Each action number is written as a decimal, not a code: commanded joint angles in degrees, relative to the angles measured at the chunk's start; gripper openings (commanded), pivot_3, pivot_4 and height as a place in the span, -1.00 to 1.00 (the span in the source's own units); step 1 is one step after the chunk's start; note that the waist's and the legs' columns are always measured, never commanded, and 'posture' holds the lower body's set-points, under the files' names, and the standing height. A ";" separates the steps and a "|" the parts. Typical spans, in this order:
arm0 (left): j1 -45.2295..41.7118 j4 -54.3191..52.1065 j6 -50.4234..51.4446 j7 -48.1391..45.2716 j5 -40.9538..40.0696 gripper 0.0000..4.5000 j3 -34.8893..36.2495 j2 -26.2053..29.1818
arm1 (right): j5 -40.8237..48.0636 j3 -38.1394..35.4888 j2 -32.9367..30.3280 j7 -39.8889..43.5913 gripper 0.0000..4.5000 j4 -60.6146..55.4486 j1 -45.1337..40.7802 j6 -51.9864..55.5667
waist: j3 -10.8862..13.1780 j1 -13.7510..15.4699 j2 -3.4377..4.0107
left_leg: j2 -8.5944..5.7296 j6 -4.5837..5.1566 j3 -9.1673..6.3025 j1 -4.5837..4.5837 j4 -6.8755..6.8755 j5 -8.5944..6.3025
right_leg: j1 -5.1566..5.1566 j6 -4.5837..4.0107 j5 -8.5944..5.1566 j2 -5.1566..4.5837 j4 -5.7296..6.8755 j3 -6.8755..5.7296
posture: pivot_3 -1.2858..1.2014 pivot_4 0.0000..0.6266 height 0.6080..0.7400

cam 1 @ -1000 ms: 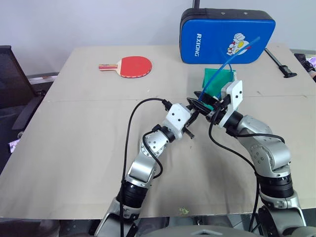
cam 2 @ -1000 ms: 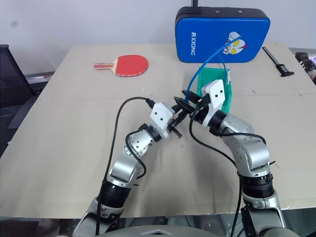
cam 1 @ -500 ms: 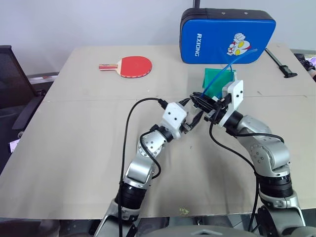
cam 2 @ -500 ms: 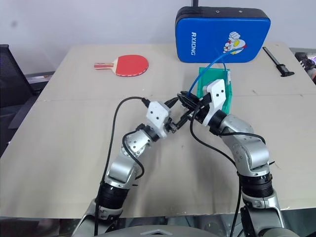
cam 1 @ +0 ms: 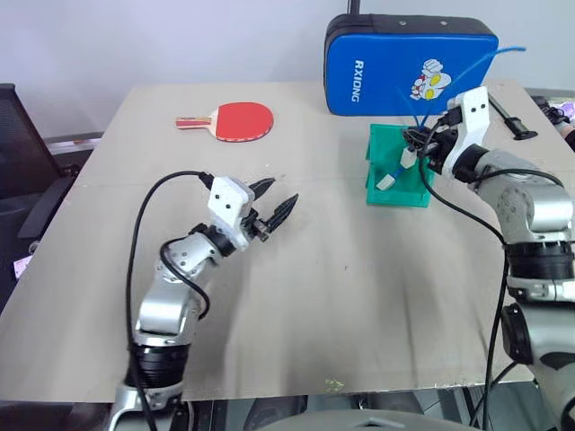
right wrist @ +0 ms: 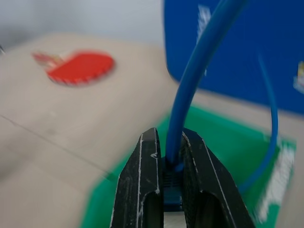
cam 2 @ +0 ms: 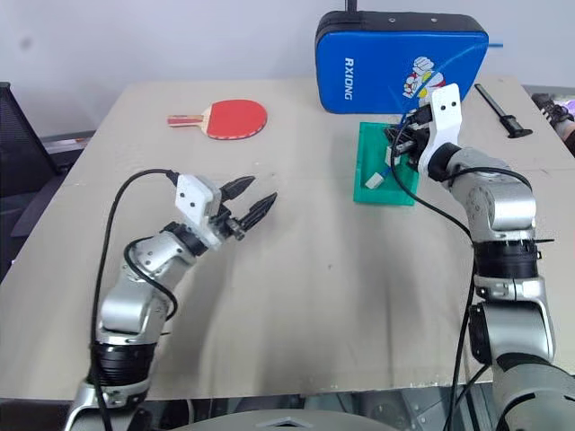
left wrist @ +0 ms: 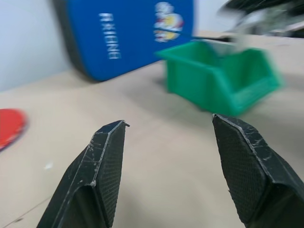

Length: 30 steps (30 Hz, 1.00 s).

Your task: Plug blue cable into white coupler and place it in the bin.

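Handover complete: your left gripper (cam 1: 274,205) has released and pulled back left, empty; right gripper (cam 1: 415,144), clenched on blue cable (right wrist: 199,71), now hangs over the green bin (cam 1: 395,193).

Beige table (cam 1: 359,296) with a seam across it, plain pale wall (cam 1: 180,36) behind, black chair (cam 1: 22,144) at left

The blue padded case (cam 1: 411,64) reads "RXIONG".
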 commanded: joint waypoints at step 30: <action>35.99 -18.53 6.35 -0.55 -4.70 0.35 3.71 8.50 | 4.58 -14.78 -4.25 23.00 0.97 -40.93 67.34 -24.51 | 0.00 0.99 0.02 | 0.03 0.15 0.10 0.29 -0.43 -0.10 | 0.06 0.01 0.12 -0.03 -0.21 0.14 | 0.03 -0.52 1.00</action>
